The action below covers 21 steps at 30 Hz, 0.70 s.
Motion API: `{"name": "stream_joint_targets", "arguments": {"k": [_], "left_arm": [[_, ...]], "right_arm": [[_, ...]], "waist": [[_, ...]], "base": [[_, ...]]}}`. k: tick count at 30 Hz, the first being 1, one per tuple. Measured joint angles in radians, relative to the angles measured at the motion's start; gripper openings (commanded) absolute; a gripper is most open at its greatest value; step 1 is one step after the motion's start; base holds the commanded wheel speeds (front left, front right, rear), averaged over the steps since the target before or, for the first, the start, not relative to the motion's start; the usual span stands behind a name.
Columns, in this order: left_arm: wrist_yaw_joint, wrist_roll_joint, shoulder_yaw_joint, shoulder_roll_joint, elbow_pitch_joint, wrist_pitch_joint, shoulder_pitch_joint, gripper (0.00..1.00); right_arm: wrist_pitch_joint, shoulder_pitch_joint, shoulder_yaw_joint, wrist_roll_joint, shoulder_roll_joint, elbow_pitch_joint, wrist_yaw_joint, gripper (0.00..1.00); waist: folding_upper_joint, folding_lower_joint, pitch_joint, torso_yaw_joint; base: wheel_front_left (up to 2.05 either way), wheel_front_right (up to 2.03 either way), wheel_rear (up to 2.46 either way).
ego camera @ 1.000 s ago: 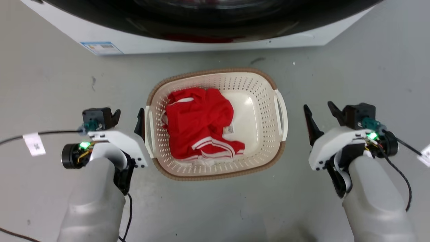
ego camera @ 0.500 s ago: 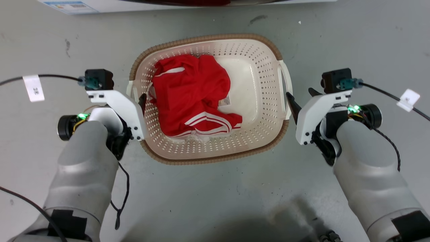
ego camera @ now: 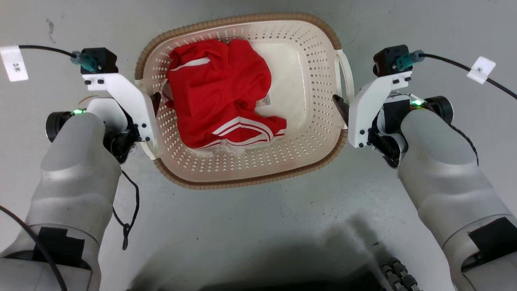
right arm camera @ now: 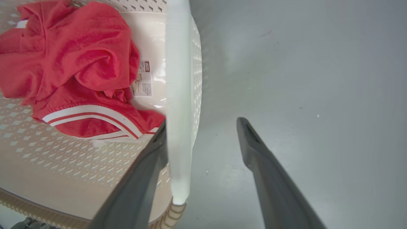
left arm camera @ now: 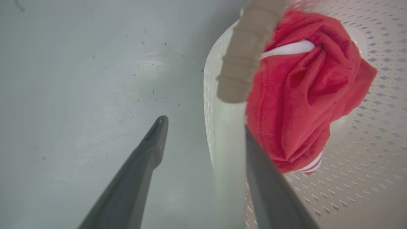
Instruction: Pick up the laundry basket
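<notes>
The left gripper [left arm camera: 203,122] has its fingers wide apart, one on each side of the left handle [left arm camera: 226,136]. The right gripper [right arm camera: 202,121] is spread wide too, around the right handle [right arm camera: 178,79]. Both arms reach forward. The laundry basket [ego camera: 250,184] lies on the floor [ego camera: 258,226] between them.

Grey floor [ego camera: 250,218], smooth with small dark specks [left arm camera: 153,91] and a dark shadow [ego camera: 282,262] at the near side, has the cream, brown-rimmed basket [ego camera: 226,186] on it; it is resting, not lifted.
</notes>
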Motion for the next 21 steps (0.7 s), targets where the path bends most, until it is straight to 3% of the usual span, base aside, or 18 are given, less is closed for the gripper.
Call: {"name": "stream_joint_targets", "arguments": {"k": [3,4,5,6,7,21], "left_arm": [[0.000,-0.026,-0.013,0.003,0.006,0.009,-0.014,1.00],[0.000,-0.030,-0.019,0.003,0.009,0.016,-0.020,0.80],[0.000,-0.036,-0.024,0.003,0.010,0.018,-0.023,0.42],[0.000,-0.043,-0.029,0.002,0.011,0.018,-0.025,0.00],[0.000,-0.053,-0.037,0.000,0.012,0.029,-0.027,0.00],[0.000,-0.143,-0.122,-0.001,0.011,0.044,-0.034,0.00]], "right_arm": [[0.013,-0.019,0.015,0.029,0.000,0.017,0.000,1.00],[0.016,-0.025,0.022,0.037,0.000,0.023,0.000,0.87],[0.017,-0.030,0.026,0.045,0.000,0.028,0.000,0.44],[0.023,-0.033,0.029,0.060,0.000,0.030,0.000,0.29],[0.024,-0.035,0.037,0.070,0.000,0.032,0.000,0.00],[0.045,-0.046,0.134,0.168,0.005,0.044,0.000,0.00]], "waist": [[0.0000,0.0000,0.013,-0.001],[0.0000,-0.0001,0.016,-0.001],[0.0001,0.0000,0.019,0.000],[0.0000,0.0000,0.021,0.002],[0.0000,-0.0001,0.023,0.003],[0.0000,-0.0001,0.004,0.011]], "base": [[0.00,0.00,0.00],[0.00,0.00,0.00],[0.00,0.00,0.00],[0.00,0.00,0.00],[0.00,0.00,0.00],[0.00,0.00,0.00]]}}
